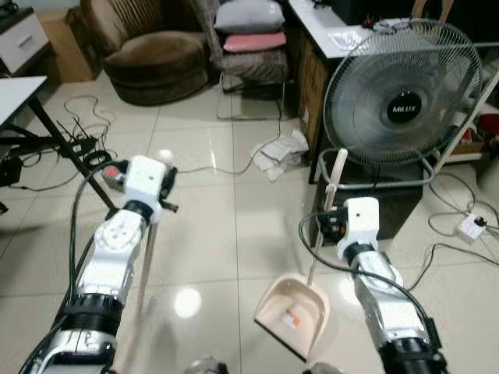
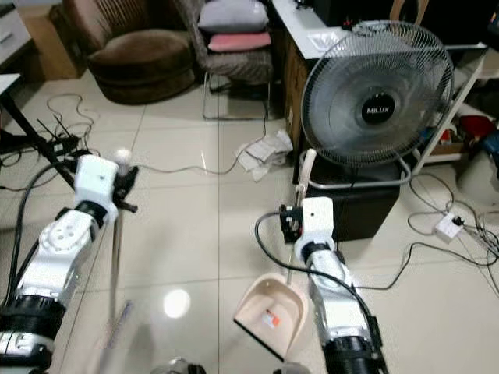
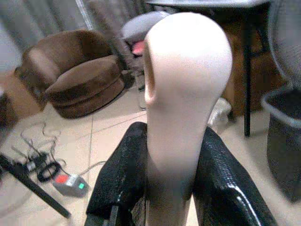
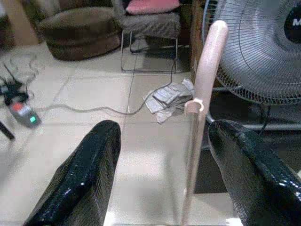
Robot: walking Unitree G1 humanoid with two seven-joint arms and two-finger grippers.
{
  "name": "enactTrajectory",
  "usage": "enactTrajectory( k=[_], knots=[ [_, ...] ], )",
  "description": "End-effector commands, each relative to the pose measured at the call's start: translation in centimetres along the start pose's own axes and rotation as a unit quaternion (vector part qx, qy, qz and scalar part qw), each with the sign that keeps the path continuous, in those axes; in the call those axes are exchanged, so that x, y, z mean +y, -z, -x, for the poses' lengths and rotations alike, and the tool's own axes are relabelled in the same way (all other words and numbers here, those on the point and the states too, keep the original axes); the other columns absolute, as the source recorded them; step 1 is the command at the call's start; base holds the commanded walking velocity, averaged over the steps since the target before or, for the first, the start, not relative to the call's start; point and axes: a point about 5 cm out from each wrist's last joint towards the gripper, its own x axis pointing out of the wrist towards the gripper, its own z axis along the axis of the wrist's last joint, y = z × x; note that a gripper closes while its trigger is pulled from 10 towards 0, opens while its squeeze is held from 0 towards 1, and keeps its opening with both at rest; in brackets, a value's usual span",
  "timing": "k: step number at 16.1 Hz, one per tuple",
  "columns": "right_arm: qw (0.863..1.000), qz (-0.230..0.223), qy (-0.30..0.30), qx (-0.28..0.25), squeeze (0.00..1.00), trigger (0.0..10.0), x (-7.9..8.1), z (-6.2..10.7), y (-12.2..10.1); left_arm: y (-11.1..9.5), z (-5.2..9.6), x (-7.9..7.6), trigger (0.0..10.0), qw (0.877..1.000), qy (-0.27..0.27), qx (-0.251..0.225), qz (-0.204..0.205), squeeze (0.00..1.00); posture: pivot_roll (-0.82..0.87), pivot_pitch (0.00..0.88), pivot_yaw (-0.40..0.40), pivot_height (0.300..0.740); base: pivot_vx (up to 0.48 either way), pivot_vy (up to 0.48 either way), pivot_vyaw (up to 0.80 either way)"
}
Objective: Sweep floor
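Broom (image 3: 181, 108): pale rounded handle top clamped between the two black fingers (image 3: 123, 181) of the left end effector (image 3: 169, 188); thin shaft (image 1: 146, 265) drops from it toward the tile floor (image 1: 210, 234), blurred low down. Left end effector (image 1: 160, 191) sits out in front on the robot's left, above bare tile. Dustpan (image 1: 292, 312): pink-beige pan resting on the floor between the two arms, nearer the right one, a small orange label inside; its long pale handle (image 4: 204, 89) rises upright just beside the right end effector (image 1: 331, 222). In the right wrist view the handle stands between the fingers (image 4: 80, 183), which are spread wide, with clear gaps on both sides and no contact. Crumpled paper (image 1: 281, 152) lies on the floor ahead, near a chair's metal legs. Fan (image 1: 401, 97): large grey round grille marked MILUX, just beyond the dustpan handle, over a dark bin (image 1: 374, 195). Cables (image 1: 78, 117) trail over the tile to the left; power strip (image 1: 113, 171) with a red switch near the left end effector. Brown armchair (image 1: 152, 51) far left; chair with grey and pink cushions (image 1: 253, 27) beside it. White surface (image 1: 15, 93) at the left edge on black legs. White socket block (image 1: 472, 226) with cord at far right.
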Motion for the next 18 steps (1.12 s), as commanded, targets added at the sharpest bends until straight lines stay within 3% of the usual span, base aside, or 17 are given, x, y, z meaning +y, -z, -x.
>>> enactTrajectory(
  k=[1,5,8,10,16,18],
  knots=[
    [1.000,-0.015,0.012,-0.014,0.00,10.0,-0.1,-0.2,-1.0,-1.8,-0.5,0.8,10.0,0.997,-0.030,-0.048,0.053,0.00,-0.18,0.000,0.103,0.740,0.000,0.000,0.00],
    [1.000,0.006,0.003,-0.007,0.00,10.0,0.0,0.1,-0.8,-2.1,-0.6,0.4,10.0,0.996,-0.021,-0.073,0.040,0.00,-0.19,0.000,0.103,0.740,0.000,0.000,0.00],
    [1.000,0.006,0.001,-0.003,0.00,10.0,0.4,0.3,-0.7,-2.6,-0.5,-0.1,10.0,0.993,-0.004,-0.094,0.076,0.00,-0.19,0.000,0.101,0.740,0.000,0.000,0.00],
    [1.000,0.011,0.001,-0.003,0.00,10.0,0.3,0.4,-0.8,-4.3,-0.3,-1.3,10.0,0.981,0.055,-0.154,0.103,0.00,-0.19,0.000,0.100,0.740,0.000,0.000,0.00],
    [1.000,0.014,-0.010,-0.004,0.00,10.0,0.6,0.5,-0.7,-6.2,0.6,-3.1,10.0,0.960,0.182,-0.199,0.074,0.00,-0.18,0.000,0.093,0.740,0.000,0.000,0.00],
    [1.000,0.014,-0.013,-0.005,0.00,10.0,0.7,0.4,-0.8,-6.3,0.8,-3.2,10.0,0.958,0.200,-0.198,0.060,0.00,-0.18,0.000,0.092,0.740,0.000,0.000,0.00]
  ],
)
